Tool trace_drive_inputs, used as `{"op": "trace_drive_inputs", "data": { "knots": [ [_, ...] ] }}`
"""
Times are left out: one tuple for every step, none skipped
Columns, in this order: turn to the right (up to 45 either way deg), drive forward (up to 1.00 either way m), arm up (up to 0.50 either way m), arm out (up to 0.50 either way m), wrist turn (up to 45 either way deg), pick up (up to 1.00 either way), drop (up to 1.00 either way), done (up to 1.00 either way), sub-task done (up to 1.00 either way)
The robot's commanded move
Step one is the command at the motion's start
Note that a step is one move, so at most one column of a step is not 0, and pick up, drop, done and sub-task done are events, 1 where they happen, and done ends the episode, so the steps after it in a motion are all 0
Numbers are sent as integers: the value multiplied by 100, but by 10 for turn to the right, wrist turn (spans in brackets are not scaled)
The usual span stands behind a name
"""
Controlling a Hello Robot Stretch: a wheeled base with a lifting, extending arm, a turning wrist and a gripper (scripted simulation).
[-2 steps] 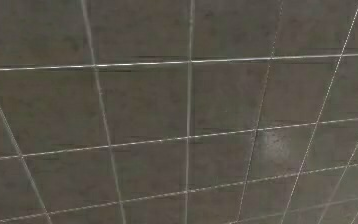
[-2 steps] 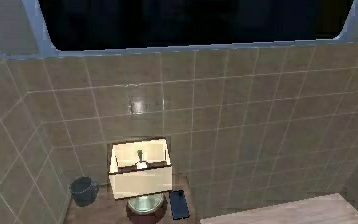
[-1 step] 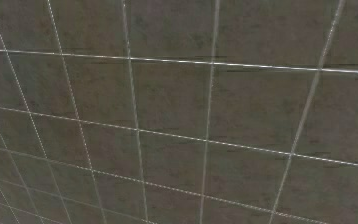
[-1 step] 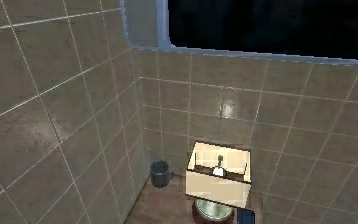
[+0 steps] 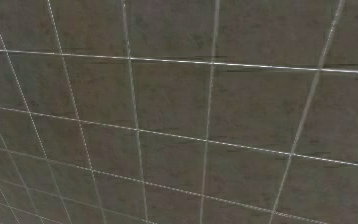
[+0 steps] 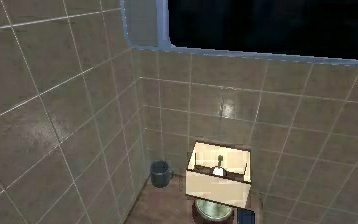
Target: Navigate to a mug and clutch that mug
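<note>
Forward view: a wall of large grey-brown tiles (image 5: 177, 110) seen close, its pale grout lines running aslant across the frame.

Arm side view, from largest to smallest:

(a) Two tiled walls meeting in a corner: the left wall (image 6: 57, 110) and the rear wall (image 6: 287, 110), both in the same grey-brown tile.

(b) A dark window (image 6: 267, 25) set high in the rear wall, with a pale blue-grey frame along its left and lower edges.

(c) A lamp with a cream, box-shaped shade (image 6: 219, 172), standing near the rear wall at the lower middle. A thin dark stem shows inside the open top of the shade.

(d) A round, greenish form (image 6: 213, 209) directly under the shade, partly cut by the bottom edge. Whether it is the lamp's base or a small table cannot be told.

(e) A small grey-blue cylindrical container (image 6: 160, 173) on the brown top of a piece of furniture, in the corner and just left of the lamp.

(f) A small dark flat thing (image 6: 247, 217) at the bottom edge, just right of the round form.

The small container left of the lamp is the mug; how it stands relative to the gripper's fingers, and whether those fingers grasp anything cannot be told.
</note>
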Motion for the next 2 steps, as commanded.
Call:
{"op": "trace_drive_inputs", "data": {
  "knots": [
    [0,0,14,0,0,0,0,0,0],
    [0,0,0,42,0,0,0,0,0]
  ]
}}
